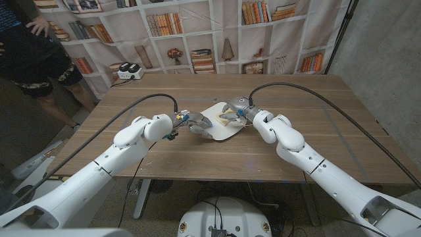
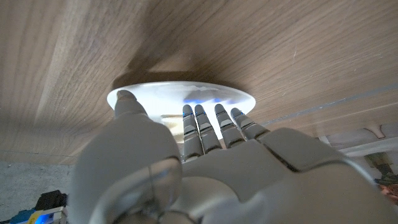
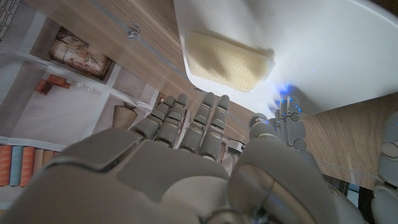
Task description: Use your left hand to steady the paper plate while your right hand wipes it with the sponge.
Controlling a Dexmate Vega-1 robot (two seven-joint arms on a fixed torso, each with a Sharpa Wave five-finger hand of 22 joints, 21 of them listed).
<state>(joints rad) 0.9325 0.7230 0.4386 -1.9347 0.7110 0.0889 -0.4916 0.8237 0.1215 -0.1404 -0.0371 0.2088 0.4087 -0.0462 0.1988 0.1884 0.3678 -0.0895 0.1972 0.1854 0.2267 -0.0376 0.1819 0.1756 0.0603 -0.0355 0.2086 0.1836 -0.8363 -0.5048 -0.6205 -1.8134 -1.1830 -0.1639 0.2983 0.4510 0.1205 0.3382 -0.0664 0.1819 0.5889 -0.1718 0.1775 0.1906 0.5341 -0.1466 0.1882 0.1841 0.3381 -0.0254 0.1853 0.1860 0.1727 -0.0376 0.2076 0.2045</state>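
Note:
The white paper plate (image 1: pixel 212 130) lies at the middle of the wooden table (image 1: pixel 316 131). On it lies the yellow sponge (image 3: pixel 230 59), also seen as a small pale patch (image 1: pixel 226 119) under my right hand. My left hand (image 1: pixel 193 124) reaches to the plate's left edge, and its straight fingers (image 2: pixel 211 121) touch the rim (image 2: pixel 180 93). My right hand (image 1: pixel 235 110) hovers over the plate's right side. Its fingers (image 3: pixel 199 121) are spread just short of the sponge and hold nothing.
A person (image 1: pixel 33 52) stands at the table's far left corner. A white power strip (image 1: pixel 128 71) sits on the far left of the table. A bookshelf backdrop (image 1: pixel 197 33) hangs behind. Black cables run along both arms.

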